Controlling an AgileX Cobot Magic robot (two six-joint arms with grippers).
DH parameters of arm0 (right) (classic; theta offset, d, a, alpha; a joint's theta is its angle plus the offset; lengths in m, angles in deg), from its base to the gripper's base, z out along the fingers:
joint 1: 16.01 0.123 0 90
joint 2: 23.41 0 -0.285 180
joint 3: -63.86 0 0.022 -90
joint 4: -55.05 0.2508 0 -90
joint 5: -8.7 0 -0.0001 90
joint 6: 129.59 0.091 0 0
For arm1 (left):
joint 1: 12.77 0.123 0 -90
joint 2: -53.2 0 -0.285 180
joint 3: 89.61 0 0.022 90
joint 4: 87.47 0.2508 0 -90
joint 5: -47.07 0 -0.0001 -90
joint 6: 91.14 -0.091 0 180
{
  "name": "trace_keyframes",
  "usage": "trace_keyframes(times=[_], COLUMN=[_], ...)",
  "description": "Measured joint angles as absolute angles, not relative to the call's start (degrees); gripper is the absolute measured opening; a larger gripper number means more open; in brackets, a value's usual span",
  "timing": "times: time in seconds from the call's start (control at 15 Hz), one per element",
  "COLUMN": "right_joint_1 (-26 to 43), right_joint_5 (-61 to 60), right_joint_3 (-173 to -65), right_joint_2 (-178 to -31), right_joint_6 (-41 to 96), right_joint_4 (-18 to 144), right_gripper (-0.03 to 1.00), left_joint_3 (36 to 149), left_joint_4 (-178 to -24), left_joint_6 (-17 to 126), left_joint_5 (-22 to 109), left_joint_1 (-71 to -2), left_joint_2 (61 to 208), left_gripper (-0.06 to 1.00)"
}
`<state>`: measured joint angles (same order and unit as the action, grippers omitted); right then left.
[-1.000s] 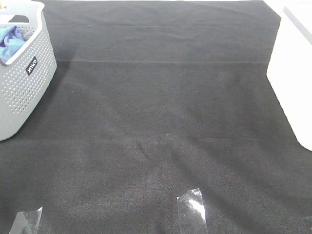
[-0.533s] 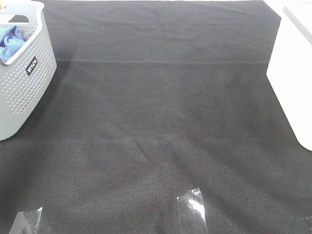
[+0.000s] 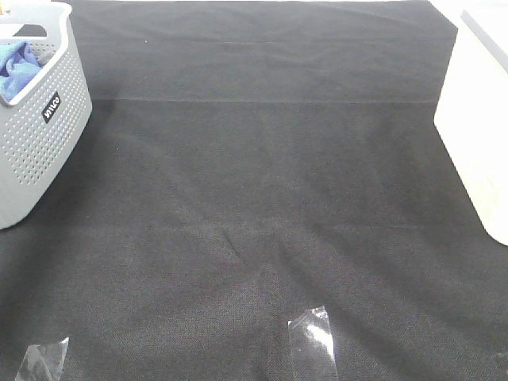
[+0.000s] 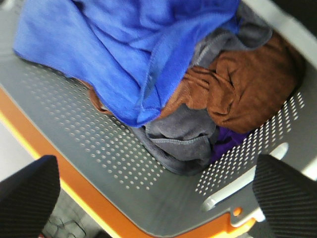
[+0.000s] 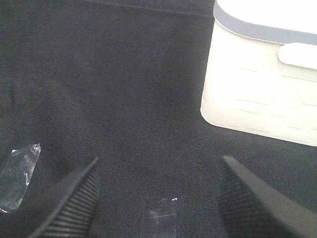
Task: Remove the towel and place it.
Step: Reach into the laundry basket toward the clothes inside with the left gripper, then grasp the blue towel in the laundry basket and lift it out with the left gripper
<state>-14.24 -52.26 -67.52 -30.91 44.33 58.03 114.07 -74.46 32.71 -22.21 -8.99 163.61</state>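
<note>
Black table cloth (image 3: pixel 262 198) unchanged over 1 second; no arm has entered the high view. Towel (image 4: pixel 124 49) lies heaped in grey basket (image 3: pixel 40 151), upper left. Left gripper (image 4: pixel 156 198) hovers over it, jaws wide, empty. Right gripper (image 5: pixel 163 198) parted, empty. Grasp not begun.

In the high view the grey perforated plastic basket (image 3: pixel 40 135) is cut off by the picture's edge, and its rim hides all but a scrap of the royal-blue microfibre towel (image 3: pixel 17 63); the basket's black label (image 3: pixel 51 107) is too small to read. The white plastic bin (image 3: pixel 476 135) opposite is cropped too. From the left wrist, the towel overlies part of a brown cloth (image 4: pixel 233 84) and a grey cloth (image 4: pixel 181 141); a purple cloth (image 4: pixel 225 146) barely peeks out.
</note>
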Motion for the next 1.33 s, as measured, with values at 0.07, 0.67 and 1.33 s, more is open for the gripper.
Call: trace_keyframes(times=[0.07,0.67,1.33], right_joint_1=[-14.24,-14.24,-14.24], right_joint_5=[-52.26,-52.26,-52.26], right_joint_3=[-67.52,-67.52,-67.52], right_joint_2=[-30.91,-30.91,-30.91], right_joint_6=[44.33,44.33,44.33], right_joint_4=[58.03,58.03,58.03], right_gripper=[0.64,0.64,0.64], left_joint_3=[114.13,114.24,114.53], left_joint_4=[-74.17,-74.98,-75.44], left_joint_6=[32.14,26.87,26.75], left_joint_5=[-22.21,-7.94,-5.02], left_joint_1=[-7.72,-3.43,-3.43], left_joint_2=[165.27,176.78,185.44], left_gripper=[0.99,0.99,0.83])
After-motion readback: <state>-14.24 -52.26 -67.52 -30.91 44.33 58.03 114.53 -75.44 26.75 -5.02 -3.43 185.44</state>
